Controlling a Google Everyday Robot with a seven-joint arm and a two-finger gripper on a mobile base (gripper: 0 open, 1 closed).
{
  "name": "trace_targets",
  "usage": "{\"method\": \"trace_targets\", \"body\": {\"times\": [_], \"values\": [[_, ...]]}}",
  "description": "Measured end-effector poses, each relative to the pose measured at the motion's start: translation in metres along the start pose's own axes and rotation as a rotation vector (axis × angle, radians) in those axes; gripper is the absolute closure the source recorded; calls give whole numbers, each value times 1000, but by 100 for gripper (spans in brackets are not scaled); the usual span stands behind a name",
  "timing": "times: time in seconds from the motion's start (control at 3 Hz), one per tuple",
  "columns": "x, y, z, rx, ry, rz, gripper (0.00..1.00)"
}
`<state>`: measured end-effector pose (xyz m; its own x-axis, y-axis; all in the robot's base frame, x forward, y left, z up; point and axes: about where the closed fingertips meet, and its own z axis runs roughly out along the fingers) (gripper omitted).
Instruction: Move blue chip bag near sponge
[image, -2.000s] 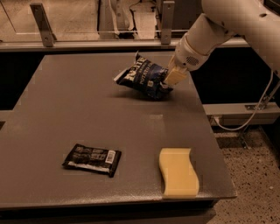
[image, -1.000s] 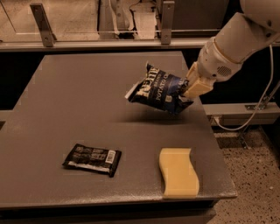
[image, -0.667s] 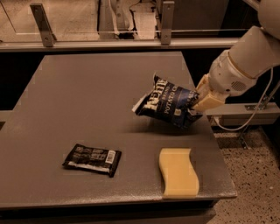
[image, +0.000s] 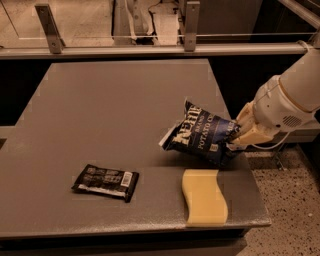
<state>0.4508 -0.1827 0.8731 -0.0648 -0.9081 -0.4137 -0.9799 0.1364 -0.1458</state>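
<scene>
The blue chip bag (image: 202, 133) is dark navy with white lettering and hangs tilted just above the grey table (image: 110, 110), near its right edge. My gripper (image: 239, 134) is shut on the bag's right end, with the white arm reaching in from the right. The pale yellow sponge (image: 204, 196) lies flat at the front right of the table, directly below and in front of the bag, a short gap away.
A flat black wrapper with a white label (image: 106, 181) lies at the front left. A metal rail with two posts (image: 150, 49) runs behind the table. The table's right edge drops to a speckled floor (image: 285, 210).
My gripper has carried the blue chip bag from the back right of the table forward and rightward, to just behind the sponge. The sponge and black wrapper have not moved.
</scene>
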Motion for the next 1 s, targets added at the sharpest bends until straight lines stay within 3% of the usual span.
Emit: {"method": "trace_targets", "body": {"times": [0.33,1.0], "values": [[-1,1,1,-1,1,-2,83],[-3,2,2,-3,2,-7,37]]}}
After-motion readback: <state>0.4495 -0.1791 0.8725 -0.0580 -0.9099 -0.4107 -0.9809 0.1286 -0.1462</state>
